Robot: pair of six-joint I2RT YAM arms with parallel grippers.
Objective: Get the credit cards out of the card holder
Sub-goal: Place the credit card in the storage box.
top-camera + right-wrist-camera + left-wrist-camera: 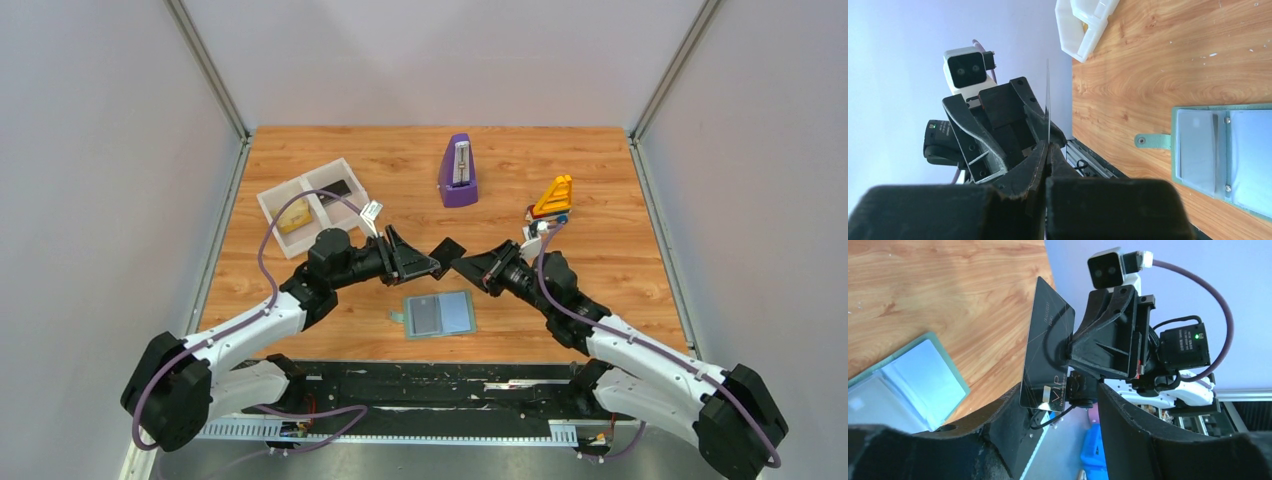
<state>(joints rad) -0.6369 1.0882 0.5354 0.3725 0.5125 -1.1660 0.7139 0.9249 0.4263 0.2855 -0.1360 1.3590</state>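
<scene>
The pale teal card holder (441,314) lies open and flat on the wood table in front of both arms; it also shows in the right wrist view (1223,150) and the left wrist view (908,385). My right gripper (460,260) is shut on a dark grey-black card (447,248) and holds it in the air above the holder. The right wrist view shows that card edge-on (1048,95). My left gripper (422,262) is open, right in front of the card (1047,352), whose lower end sits at its open fingers (998,425). A yellowish block (293,217) lies in the white tray.
The white two-compartment tray (268,199) stands at the back left, with a dark flat item (338,187) in its right compartment. A purple metronome (458,172) stands at the back middle. A yellow-orange toy (553,196) sits at the back right.
</scene>
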